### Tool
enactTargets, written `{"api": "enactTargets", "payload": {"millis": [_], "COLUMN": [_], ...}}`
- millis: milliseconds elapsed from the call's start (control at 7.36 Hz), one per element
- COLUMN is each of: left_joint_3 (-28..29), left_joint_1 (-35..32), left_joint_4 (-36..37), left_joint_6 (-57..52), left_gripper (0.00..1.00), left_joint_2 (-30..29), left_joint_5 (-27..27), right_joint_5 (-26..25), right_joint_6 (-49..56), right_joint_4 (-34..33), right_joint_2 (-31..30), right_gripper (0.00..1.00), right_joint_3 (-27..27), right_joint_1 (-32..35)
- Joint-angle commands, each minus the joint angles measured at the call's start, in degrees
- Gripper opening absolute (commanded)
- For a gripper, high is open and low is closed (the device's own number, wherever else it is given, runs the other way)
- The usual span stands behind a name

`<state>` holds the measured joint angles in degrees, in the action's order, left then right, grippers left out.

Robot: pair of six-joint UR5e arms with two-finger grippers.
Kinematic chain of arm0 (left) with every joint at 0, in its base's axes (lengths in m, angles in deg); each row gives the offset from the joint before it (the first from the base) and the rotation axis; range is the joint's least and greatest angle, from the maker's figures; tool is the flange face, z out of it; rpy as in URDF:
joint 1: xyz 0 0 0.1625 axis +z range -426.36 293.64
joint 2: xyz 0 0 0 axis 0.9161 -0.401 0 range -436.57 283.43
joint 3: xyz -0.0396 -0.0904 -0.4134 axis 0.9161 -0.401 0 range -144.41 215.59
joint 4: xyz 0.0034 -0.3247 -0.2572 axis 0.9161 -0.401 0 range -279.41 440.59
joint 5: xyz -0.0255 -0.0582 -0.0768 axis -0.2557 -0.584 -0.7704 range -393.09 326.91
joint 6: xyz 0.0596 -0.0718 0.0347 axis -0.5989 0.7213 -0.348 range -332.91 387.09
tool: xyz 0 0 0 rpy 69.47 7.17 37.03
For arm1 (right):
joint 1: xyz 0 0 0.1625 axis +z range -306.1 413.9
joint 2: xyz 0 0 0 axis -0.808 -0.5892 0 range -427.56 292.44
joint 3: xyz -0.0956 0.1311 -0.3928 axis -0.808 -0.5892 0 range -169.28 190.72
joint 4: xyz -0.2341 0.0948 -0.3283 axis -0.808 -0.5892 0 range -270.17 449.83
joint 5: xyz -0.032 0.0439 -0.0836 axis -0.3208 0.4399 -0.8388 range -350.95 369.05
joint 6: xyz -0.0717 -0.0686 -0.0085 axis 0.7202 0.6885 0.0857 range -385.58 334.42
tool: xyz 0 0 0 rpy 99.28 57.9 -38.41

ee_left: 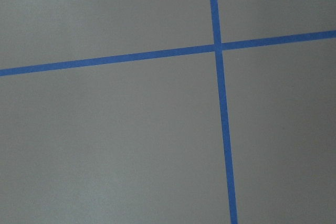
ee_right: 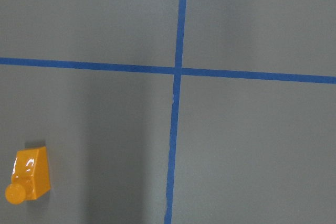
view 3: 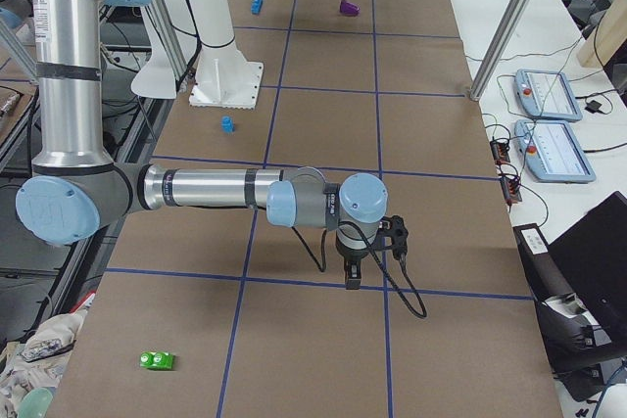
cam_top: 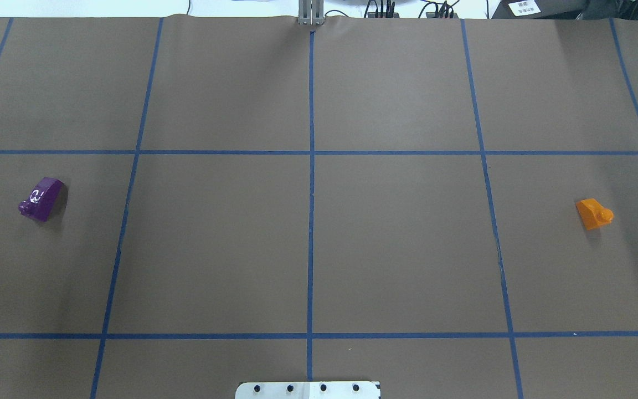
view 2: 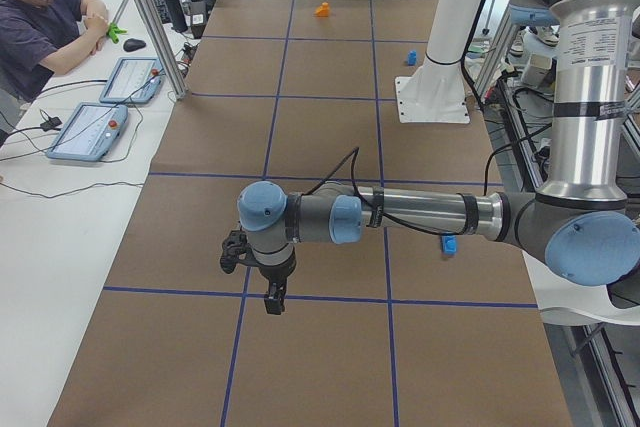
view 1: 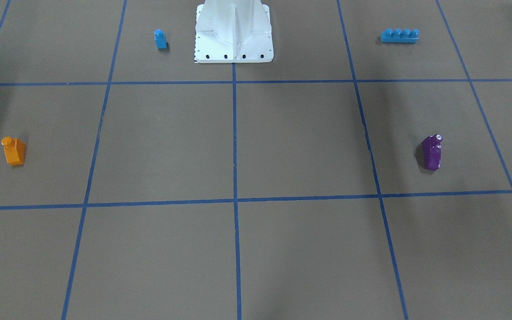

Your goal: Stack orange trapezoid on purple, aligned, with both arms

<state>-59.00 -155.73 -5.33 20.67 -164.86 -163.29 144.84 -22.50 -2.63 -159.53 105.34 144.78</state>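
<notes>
Nothing is stacked yet: the orange trapezoid sits well off to the robot's right of the white pedestal, and the purple block sits well off to the pedestal's left, neither touched. The left gripper and right gripper hang over the table, each on its own side of the pedestal. I cannot tell whether either claw is spread or pressed together, and both pickups and the aligned stacking look still to do.
</notes>
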Motion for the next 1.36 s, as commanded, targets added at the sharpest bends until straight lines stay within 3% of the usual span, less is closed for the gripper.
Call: {"api": "enactTargets", "payload": {"millis": [0, 407, 815, 1086, 1222], "left_joint_3": [-0.3, -6.0, -11.3, -10.5, -9.8], "left_joint_1": [0.0, 0.9, 8.0, 16.7, 21.6], "left_joint_4": [0.1, -0.1, -5.2, -8.9, -16.0], "left_joint_6": [0.1, 0.7, 4.3, 26.8, 35.9], "left_gripper": [1.0, 1.0, 1.0, 1.0, 1.0], "left_joint_2": [0.0, -2.4, -2.8, -4.3, -3.7], "left_joint_5": [0.0, -0.5, -2.2, -3.8, -1.6], "right_joint_5": [-0.1, -0.2, -0.5, -0.1, -0.1], "right_joint_6": [0.1, -0.1, -0.3, -0.4, -0.4], "right_joint_4": [0.0, 0.0, -0.1, 0.0, 0.0], "right_joint_2": [0.3, 0.6, 3.3, 2.9, 2.9], "right_gripper": [1.0, 1.0, 1.0, 1.0, 1.0], "right_joint_3": [0.3, 1.7, 3.0, 2.4, 2.4], "right_joint_1": [0.0, 0.0, 0.0, -0.1, -0.1]}}
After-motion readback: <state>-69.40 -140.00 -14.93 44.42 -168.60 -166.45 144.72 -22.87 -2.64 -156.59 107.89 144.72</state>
